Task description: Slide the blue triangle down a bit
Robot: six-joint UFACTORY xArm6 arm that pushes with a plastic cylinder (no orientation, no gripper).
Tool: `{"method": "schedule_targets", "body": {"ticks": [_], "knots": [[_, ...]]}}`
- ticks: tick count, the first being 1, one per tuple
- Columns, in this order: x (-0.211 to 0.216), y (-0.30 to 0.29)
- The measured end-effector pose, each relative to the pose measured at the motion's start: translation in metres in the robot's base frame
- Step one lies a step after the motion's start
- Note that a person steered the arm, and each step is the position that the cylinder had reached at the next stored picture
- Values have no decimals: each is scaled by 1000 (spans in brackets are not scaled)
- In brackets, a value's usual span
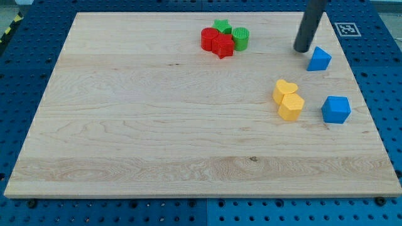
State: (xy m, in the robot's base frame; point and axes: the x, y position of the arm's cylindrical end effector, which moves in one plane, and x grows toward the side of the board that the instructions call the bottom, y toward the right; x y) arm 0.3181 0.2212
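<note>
The blue triangle [319, 59] lies near the view's upper right on the wooden board [157, 125]. My tip [303, 49] rests on the board just to the upper left of the blue triangle, close to it but with a small gap. The dark rod rises from there out of the view's top.
A blue cube-like block [336, 109] lies below the triangle near the right edge. A yellow heart [284, 90] and a yellow hexagon [291, 107] touch each other left of it. At the top centre cluster a red cylinder [208, 38], red star [222, 46], green star [221, 26] and green cylinder [240, 37].
</note>
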Motion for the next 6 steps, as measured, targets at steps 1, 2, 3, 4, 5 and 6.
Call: {"method": "schedule_targets", "body": {"ticks": [1,2,3,4,5,6], "knots": [[6,33],[27,38],[29,33],[24,33],[24,32],[28,32]]}}
